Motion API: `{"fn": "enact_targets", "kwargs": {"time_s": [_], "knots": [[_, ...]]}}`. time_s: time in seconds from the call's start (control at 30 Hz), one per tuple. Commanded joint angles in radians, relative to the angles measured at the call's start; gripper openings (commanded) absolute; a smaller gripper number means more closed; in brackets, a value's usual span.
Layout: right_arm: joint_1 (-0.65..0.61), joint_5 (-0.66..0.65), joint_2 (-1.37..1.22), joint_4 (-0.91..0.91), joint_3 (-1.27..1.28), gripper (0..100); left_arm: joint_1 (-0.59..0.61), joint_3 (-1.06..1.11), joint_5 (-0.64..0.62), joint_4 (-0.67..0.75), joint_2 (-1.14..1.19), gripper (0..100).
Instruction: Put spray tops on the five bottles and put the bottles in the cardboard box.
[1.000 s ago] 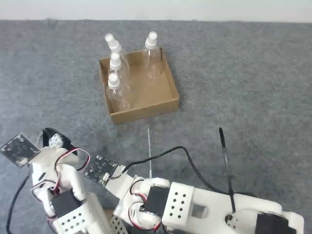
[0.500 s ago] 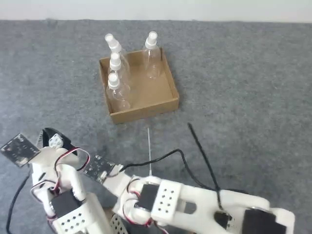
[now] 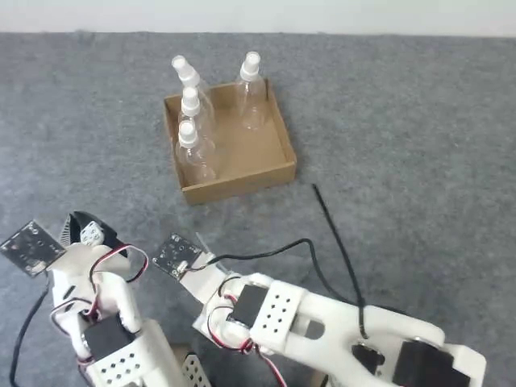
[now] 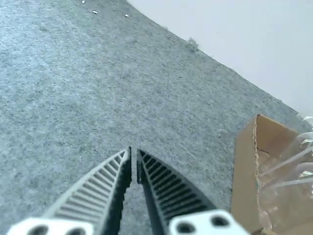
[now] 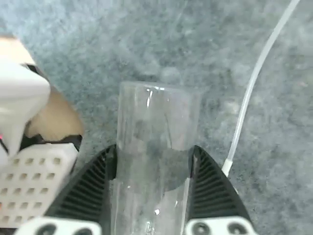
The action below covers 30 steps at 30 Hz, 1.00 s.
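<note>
The cardboard box (image 3: 278,153) stands at the middle back of the carpet. Three clear bottles with white spray tops (image 3: 187,135) stand along its left side and one more (image 3: 251,68) at its back right. My right gripper (image 5: 152,152) is shut on a clear bottle (image 5: 154,122) that has an open neck and no top, held low over the carpet. Beside it lies a spray top's thin white tube (image 5: 254,83). The right arm (image 3: 266,310) is near the front edge. My left gripper (image 4: 133,152) is shut on nothing, left of the box (image 4: 244,176).
A black cable (image 3: 334,234) runs from the right arm across the carpet in front of the box. The left arm (image 3: 89,282) stands at the front left. Grey carpet (image 3: 419,121) stretches right of the box.
The right arm's wrist has swung left and forward towards the box, and its black cable has swung with it. The left arm and the box have not moved.
</note>
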<state>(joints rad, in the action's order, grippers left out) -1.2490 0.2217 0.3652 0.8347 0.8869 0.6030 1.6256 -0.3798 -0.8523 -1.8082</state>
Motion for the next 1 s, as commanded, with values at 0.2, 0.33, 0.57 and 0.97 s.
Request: {"fn": "enact_targets", "kwargs": {"time_s": [0.2, 0.33, 0.57, 0.97], "knots": [[0.053, -0.009, 0.311, 0.113, -0.017, 0.9, 0.003, -0.038, -0.009, 0.029, -0.017, 1], [0.133, -0.008, 0.407, 0.119, -0.011, 0.9, 0.000, -0.036, -0.009, 0.029, -0.017, 1], [0.197, -0.008, 0.501, 0.110, -0.011, 0.9, 0.000, -0.036, -0.009, 0.029, -0.017, 1], [0.294, -0.006, 0.588, 0.064, -0.012, 0.9, 0.000, -0.035, -0.009, 0.029, -0.017, 1]]}}
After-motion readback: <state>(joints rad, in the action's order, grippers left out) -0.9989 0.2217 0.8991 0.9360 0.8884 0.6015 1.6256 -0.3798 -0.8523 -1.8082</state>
